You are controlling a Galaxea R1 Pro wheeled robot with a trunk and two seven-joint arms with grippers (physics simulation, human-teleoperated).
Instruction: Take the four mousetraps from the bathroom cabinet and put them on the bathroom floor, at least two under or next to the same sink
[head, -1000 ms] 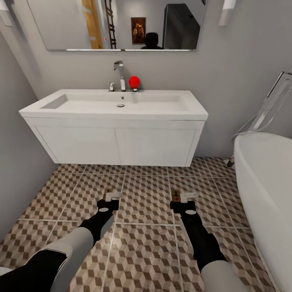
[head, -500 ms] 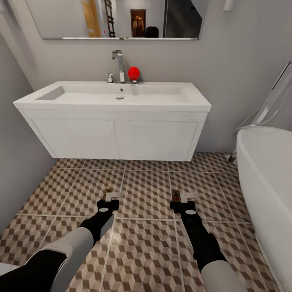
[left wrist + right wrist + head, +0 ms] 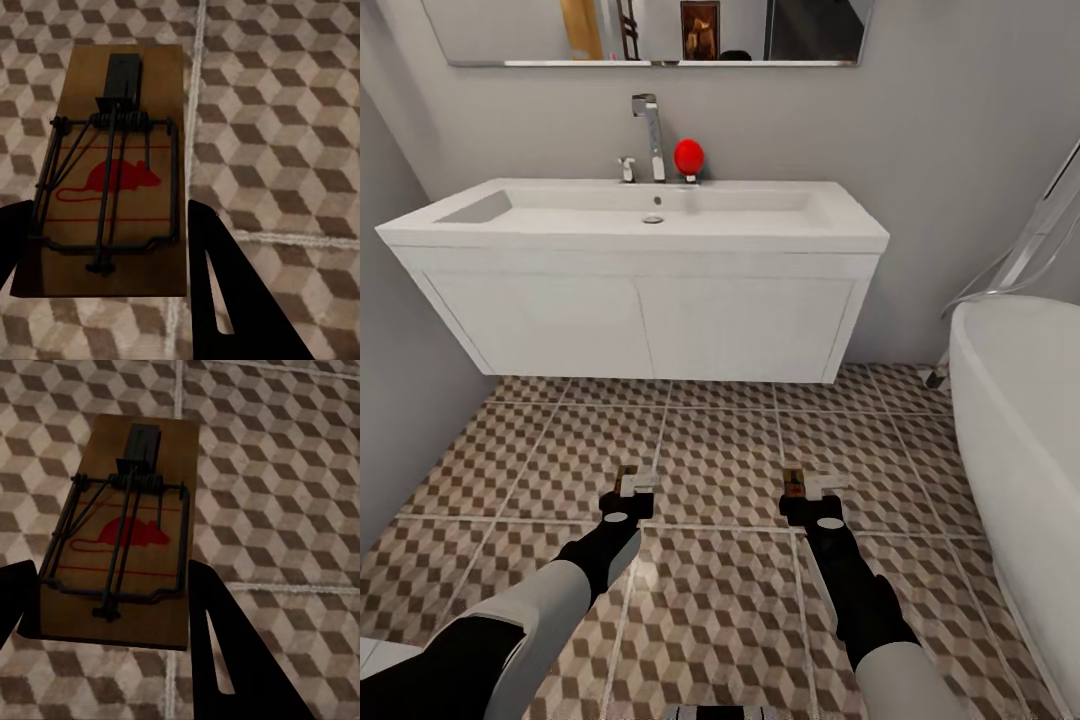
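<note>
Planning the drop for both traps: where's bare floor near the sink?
Bare tiles of the bathroom floor run from the sink front back to both grippers, and under the basin too. Tighter on the right beside the bathtub; the wall hems the left.

The head camera looks forward and down from above both black arms, facing the wide white wall-hung basin (image 3: 632,215) on the far grey wall, with the white oval bathtub (image 3: 1020,400) at the right edge; each wrist camera sits close above its gripper, looking steeply down along two black fingers at a tan wooden mousetrap with dark wire parts (image 3: 109,169) (image 3: 124,532); all three views share the brown, beige and white cube-patterned floor tiles (image 3: 720,480) (image 3: 285,112) (image 3: 285,472)
</note>
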